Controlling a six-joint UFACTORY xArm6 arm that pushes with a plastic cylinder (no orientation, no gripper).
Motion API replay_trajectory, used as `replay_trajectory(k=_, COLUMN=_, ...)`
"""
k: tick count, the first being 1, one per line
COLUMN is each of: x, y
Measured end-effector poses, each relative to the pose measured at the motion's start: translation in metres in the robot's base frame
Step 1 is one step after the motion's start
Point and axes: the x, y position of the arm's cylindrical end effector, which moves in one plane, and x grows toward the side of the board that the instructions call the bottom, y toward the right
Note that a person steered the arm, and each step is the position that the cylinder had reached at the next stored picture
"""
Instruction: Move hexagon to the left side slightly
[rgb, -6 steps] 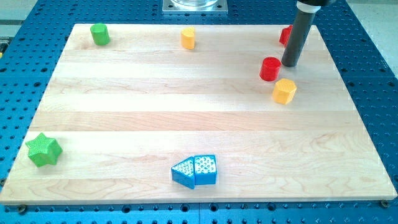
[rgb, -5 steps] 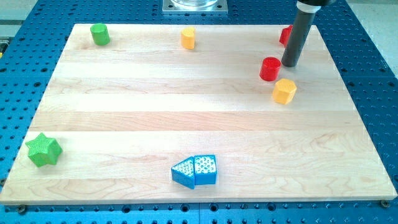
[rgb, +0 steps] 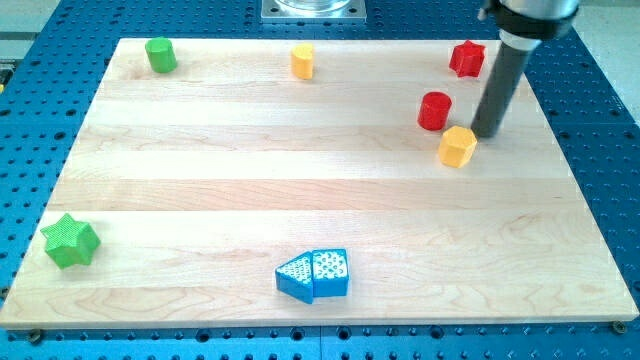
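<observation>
The yellow hexagon (rgb: 457, 146) lies on the wooden board (rgb: 320, 200) at the view's upper right. My tip (rgb: 487, 134) is down on the board just right of the hexagon and a little above it, close to its edge; whether they touch I cannot tell. A red cylinder (rgb: 434, 110) stands just up and left of the hexagon, to the left of my rod.
A red star (rgb: 467, 58) sits at the top right. A yellow cylinder (rgb: 302, 61) is at top centre, a green cylinder (rgb: 160, 54) at top left, a green star (rgb: 69, 241) at bottom left. Two blue blocks (rgb: 313, 275) sit side by side at bottom centre.
My tip has moved right and down, from beside the red cylinder to the right side of the yellow hexagon. The red star, partly hidden before, now shows in full. No block has moved.
</observation>
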Motion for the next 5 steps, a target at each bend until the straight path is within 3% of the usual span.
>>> replay_trajectory(k=1, x=0.019, y=0.016)
replay_trajectory(k=4, x=0.03, y=-0.111)
replay_trajectory(k=5, x=0.03, y=-0.083)
